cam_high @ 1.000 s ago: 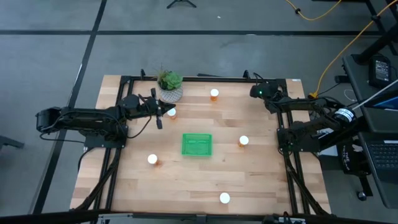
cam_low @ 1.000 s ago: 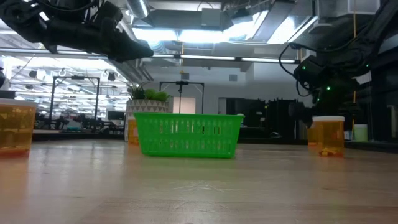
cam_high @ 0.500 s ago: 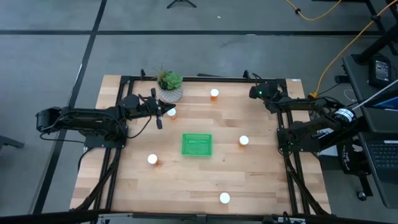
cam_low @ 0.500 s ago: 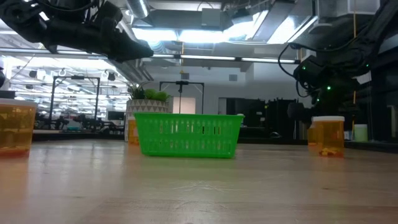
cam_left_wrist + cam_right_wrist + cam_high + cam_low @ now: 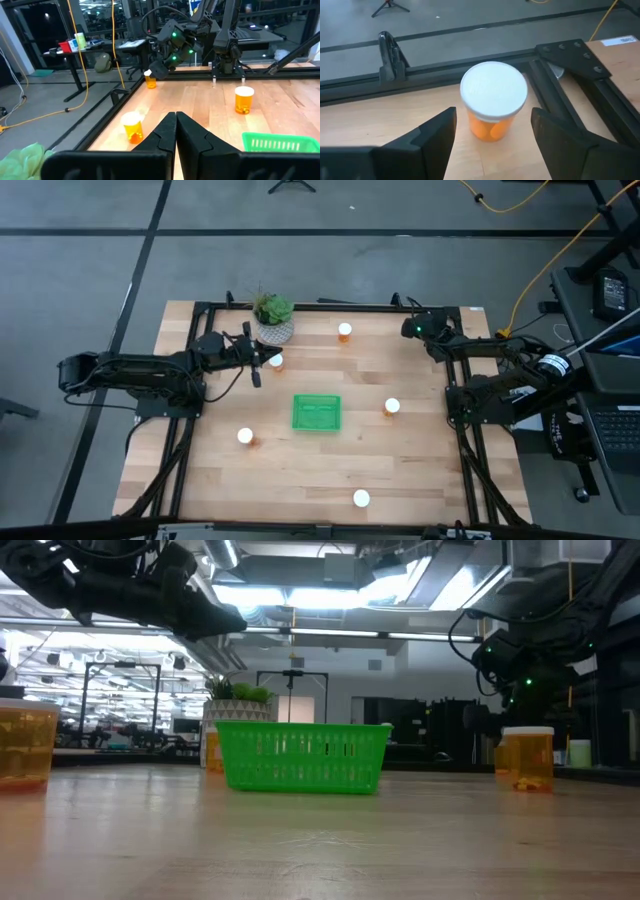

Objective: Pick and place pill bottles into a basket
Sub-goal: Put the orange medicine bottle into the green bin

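The green basket (image 5: 316, 412) stands at mid-table and also shows in the low view (image 5: 300, 756). Orange pill bottles with white caps stand upright on their bases around it: at the far edge (image 5: 344, 331), beside the plant (image 5: 275, 362), to the basket's right (image 5: 391, 407), near left (image 5: 244, 436) and near edge (image 5: 361, 499). My left gripper (image 5: 258, 370) is shut and empty (image 5: 176, 120), above the table beside the plant-side bottle. My right gripper (image 5: 412, 328) is open near the far right corner. Its fingers stand on either side of another bottle (image 5: 493, 102) without touching it; my arm hides this bottle in the high view.
A potted plant (image 5: 272, 315) in a white patterned pot stands at the far edge, next to my left gripper. Black frame rails (image 5: 330, 305) run along the table's far edge and sides. Bare wood lies between the basket and the near edge.
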